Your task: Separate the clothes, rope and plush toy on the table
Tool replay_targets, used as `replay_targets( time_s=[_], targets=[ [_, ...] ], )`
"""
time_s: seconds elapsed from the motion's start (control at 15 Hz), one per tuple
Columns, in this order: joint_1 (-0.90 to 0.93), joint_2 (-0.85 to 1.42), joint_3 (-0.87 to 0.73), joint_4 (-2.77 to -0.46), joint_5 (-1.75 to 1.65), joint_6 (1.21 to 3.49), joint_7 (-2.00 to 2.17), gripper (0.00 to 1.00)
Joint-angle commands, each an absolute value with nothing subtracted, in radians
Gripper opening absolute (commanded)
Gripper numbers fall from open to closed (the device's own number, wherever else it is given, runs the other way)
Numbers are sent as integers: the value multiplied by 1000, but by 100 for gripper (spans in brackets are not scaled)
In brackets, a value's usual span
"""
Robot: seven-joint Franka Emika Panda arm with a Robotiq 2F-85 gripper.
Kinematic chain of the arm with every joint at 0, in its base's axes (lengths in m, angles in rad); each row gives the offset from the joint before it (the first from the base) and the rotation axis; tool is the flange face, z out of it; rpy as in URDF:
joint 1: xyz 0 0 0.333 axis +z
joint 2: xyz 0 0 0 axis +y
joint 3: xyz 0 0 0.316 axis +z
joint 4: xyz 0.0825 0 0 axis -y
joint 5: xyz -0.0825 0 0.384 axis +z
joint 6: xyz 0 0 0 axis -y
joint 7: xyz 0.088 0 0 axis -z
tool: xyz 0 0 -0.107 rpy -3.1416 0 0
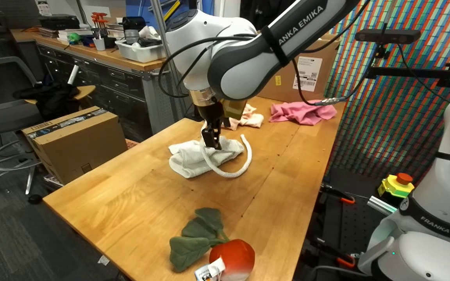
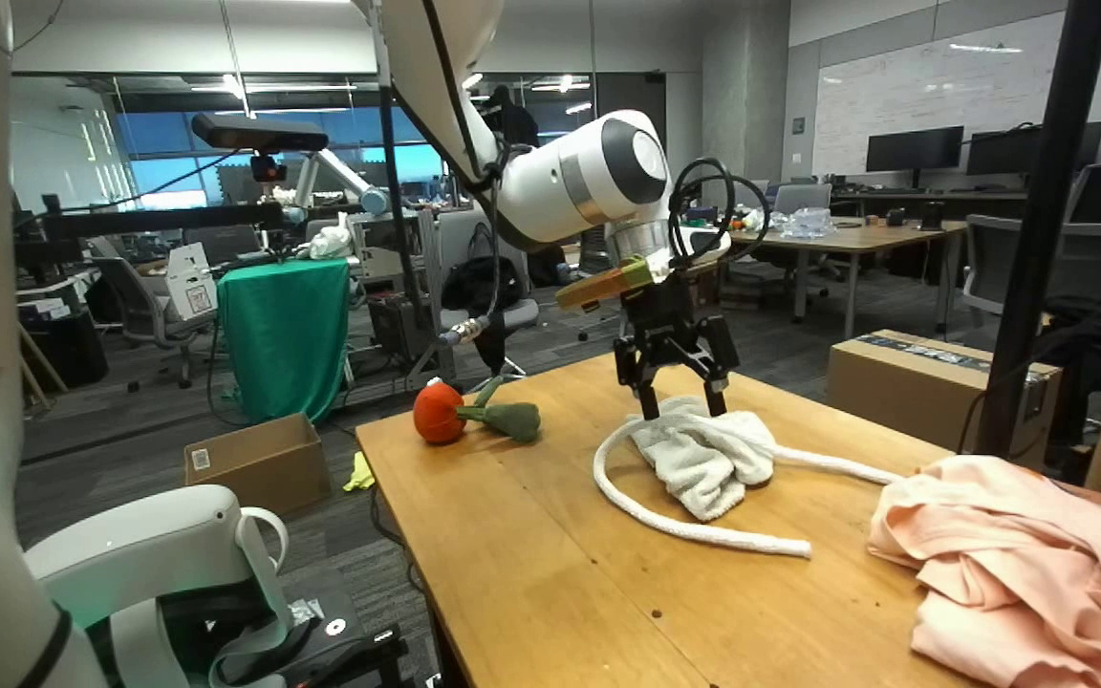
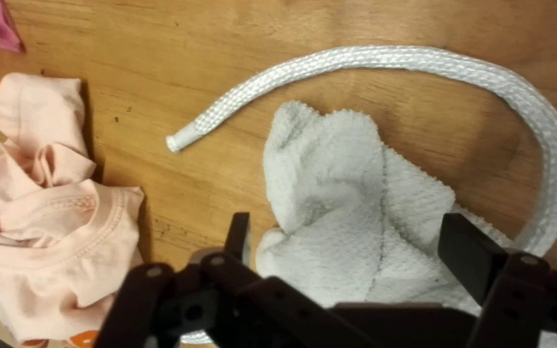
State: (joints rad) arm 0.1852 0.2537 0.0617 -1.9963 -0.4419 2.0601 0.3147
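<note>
On the table, the white cloth lies bunched up, with the cream rope looped beside it and crossing over its top in an exterior view. My gripper points down over them, jaws wide apart. In the wrist view the white cloth shows between the fingertips, nothing gripped; whether they touch it I cannot tell. The gripper hides where the rope crosses. The peach cloth lies to the left there. The pink cloth is at the far end, the red-and-green plush toy at the opposite end.
A large cardboard box stands behind the pink cloth. Another box sits on the floor beside the table. A white robot body and a red stop button are along the table's other side.
</note>
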Motion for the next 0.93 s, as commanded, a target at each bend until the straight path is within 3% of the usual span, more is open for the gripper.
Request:
replay_targets(
  time_s=[0.0, 0.87],
  targets=[
    [177, 219, 87, -2047, -329, 2138, 299, 100],
    [179, 238, 123, -2123, -142, 2183, 209, 100]
  ],
)
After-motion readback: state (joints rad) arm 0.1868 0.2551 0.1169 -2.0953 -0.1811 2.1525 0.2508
